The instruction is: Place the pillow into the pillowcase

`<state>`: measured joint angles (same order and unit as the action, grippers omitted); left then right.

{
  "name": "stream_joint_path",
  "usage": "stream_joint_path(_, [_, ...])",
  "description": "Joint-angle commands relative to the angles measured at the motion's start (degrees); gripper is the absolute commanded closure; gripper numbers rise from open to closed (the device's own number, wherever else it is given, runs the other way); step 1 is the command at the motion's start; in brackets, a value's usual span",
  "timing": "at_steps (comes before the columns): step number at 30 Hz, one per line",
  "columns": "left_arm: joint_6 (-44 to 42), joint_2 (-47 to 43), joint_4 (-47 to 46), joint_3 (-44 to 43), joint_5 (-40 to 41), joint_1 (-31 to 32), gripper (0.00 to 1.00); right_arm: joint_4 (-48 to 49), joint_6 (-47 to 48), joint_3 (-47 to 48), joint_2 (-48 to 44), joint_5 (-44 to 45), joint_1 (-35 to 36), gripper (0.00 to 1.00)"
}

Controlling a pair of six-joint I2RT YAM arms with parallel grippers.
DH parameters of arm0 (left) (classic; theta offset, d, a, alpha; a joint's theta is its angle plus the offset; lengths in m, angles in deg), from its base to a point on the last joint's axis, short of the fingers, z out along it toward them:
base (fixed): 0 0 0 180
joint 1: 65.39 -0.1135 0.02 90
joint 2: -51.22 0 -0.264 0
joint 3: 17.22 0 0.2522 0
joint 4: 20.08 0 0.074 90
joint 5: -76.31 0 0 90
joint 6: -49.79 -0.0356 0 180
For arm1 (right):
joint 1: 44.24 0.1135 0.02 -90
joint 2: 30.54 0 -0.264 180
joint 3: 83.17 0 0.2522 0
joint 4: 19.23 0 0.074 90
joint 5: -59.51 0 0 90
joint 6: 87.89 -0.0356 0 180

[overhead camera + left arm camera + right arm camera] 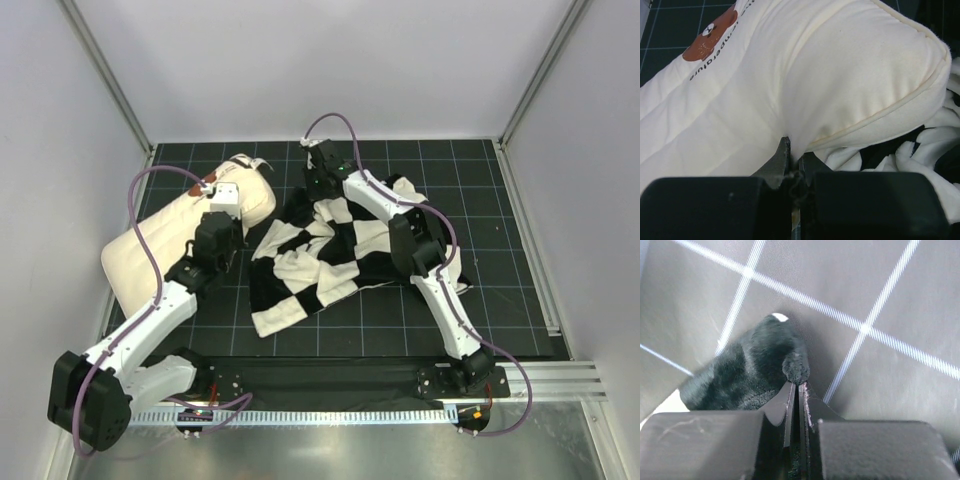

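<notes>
The cream pillow (165, 245) lies at the left of the mat, one corner raised; its brown bear mark (710, 35) shows in the left wrist view. My left gripper (228, 200) (795, 150) is shut on a pinch of the pillow's (840, 75) fabric near that raised corner. The black-and-white checked pillowcase (320, 265) lies crumpled in the middle of the mat, right beside the pillow. My right gripper (320, 190) (797, 382) is at its far edge, shut on a black plush fold of the pillowcase (750, 375). White plush folds of the pillowcase (940, 130) sit under the pillow's corner.
A black mat with a light grid (440, 170) (880, 300) covers the table. Grey walls with metal frame posts (110, 80) close in the left, back and right sides. A rail (560, 380) runs along the near edge by the arm bases.
</notes>
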<state>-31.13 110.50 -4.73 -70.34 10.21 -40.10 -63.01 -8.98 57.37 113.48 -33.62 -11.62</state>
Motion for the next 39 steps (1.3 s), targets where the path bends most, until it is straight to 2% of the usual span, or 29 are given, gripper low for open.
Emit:
stream_joint_path(1, [2.3, -1.9, -5.9, -0.8, 0.6, -0.2, 1.0, 7.3, -0.9, 5.6, 0.2, -1.9, 0.2, 0.96])
stream_joint_path(5, [2.8, -1.2, -6.1, -0.9, 0.1, -0.1, 1.0, 17.9, -3.1, 5.1, -0.7, -4.3, -0.5, 0.96])
stream_joint_path(12, [2.6, -1.4, -6.3, -0.6, 0.1, -0.1, 1.0, 29.3, -6.7, 8.0, 0.0, -8.2, -1.6, 0.95])
stream_joint_path(14, [2.4, -1.5, -6.2, -0.6, 0.4, -0.2, 1.0, 32.9, -7.6, 8.6, 0.8, -9.0, -1.6, 0.83])
stream_joint_path(15, [2.3, -1.6, -6.2, -0.5, 0.4, -0.2, 1.0, 33.6, -8.5, 8.7, 1.1, -9.3, -1.6, 0.56])
stream_joint_path(17, [2.3, -1.9, -6.0, -0.5, 0.8, -0.2, 1.0, 34.8, -9.5, 9.5, 1.3, -11.3, -1.6, 0.39])
stream_joint_path(18, [2.3, -2.0, -5.9, -0.5, 0.9, -0.2, 1.0, 35.0, -10.0, 9.5, 1.1, -11.6, -1.7, 0.23])
stream_joint_path(20, [2.2, -2.3, -5.4, -0.7, 1.1, -0.1, 1.0, 34.4, -10.7, 8.1, -1.1, -12.2, -1.6, 0.16])
stream_joint_path(23, [2.2, -2.9, -4.7, -1.3, 0.6, 0.0, 1.0, 33.1, -9.7, 2.1, -5.8, -11.2, -1.7, 0.14])
stream_joint_path(24, [2.2, -3.2, -4.5, -1.4, 0.6, 0.3, 1.0, 32.3, -9.1, 0.2, -10.0, -10.8, -1.7, 0.14])
stream_joint_path(28, [2.2, -3.5, -4.3, -1.6, 0.1, 1.0, 1.0, 24.5, -6.7, -9.3, -20.8, -9.7, -1.7, 0.15])
stream_joint_path(34, [-0.1, -4.0, -5.8, -0.3, 0.8, 1.0, 1.0, 19.2, -8.9, -30.1, -38.3, -11.2, -0.3, 0.21])
stream_joint_path(35, [-0.1, -4.3, -6.0, 0.1, 0.4, 1.0, 1.0, 17.3, -9.1, -34.8, -40.4, -10.1, 0.2, 0.21])
stream_joint_path(39, [0.2, -5.1, -6.9, 1.4, -2.9, 0.9, 1.0, 11.8, -10.1, -42.2, -46.0, -3.8, 3.8, 0.25])
